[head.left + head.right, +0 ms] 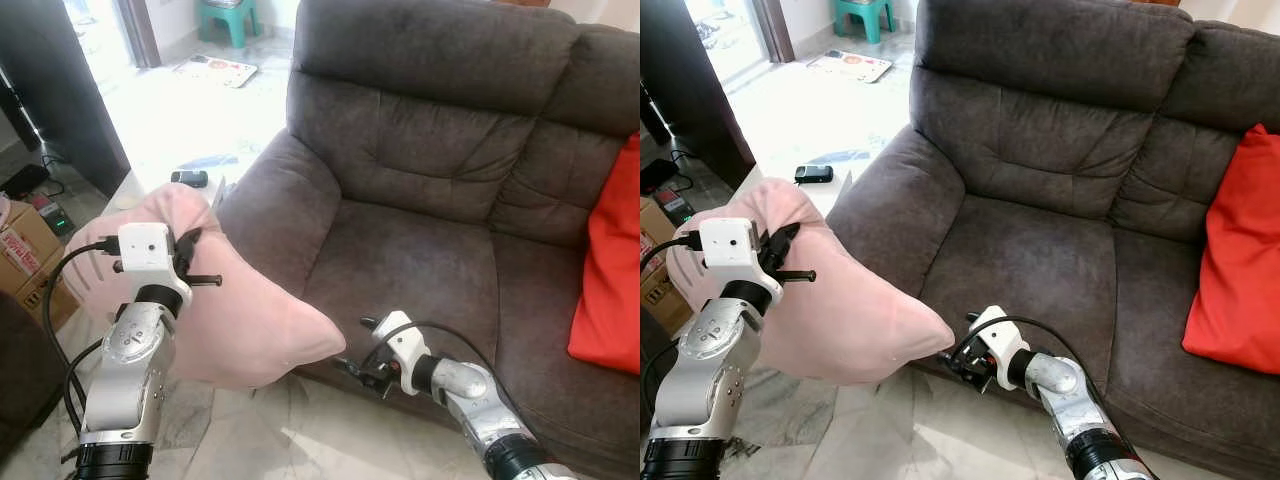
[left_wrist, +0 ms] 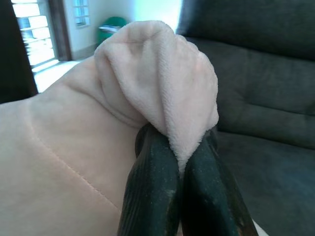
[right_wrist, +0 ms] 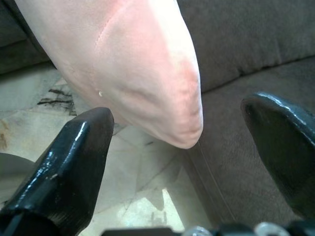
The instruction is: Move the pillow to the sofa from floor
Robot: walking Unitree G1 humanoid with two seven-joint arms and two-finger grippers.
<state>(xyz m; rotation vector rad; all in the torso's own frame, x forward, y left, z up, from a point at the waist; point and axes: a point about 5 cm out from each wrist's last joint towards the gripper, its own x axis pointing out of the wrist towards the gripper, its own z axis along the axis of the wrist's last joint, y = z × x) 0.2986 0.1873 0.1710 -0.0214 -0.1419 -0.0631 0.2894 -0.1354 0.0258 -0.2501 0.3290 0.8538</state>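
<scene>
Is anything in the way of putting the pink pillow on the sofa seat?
Nothing visible blocks it. The left gripper holds the pink pillow off the floor beside the sofa; the near seat cushion is bare. The red cushion sits further right.

Pale pink pillow with grey stripes at one end; dark grey-brown sofa [image 1: 420,150]; bright red cushion [image 1: 610,270] at 3 o'clock; teal green stool [image 1: 228,18] at 11 o'clock; glossy black fingers [image 3: 64,167]; pale marbled floor [image 1: 300,430] with dark veins; brown printed cardboard box [image 1: 25,255] at 9 o'clock.
</scene>
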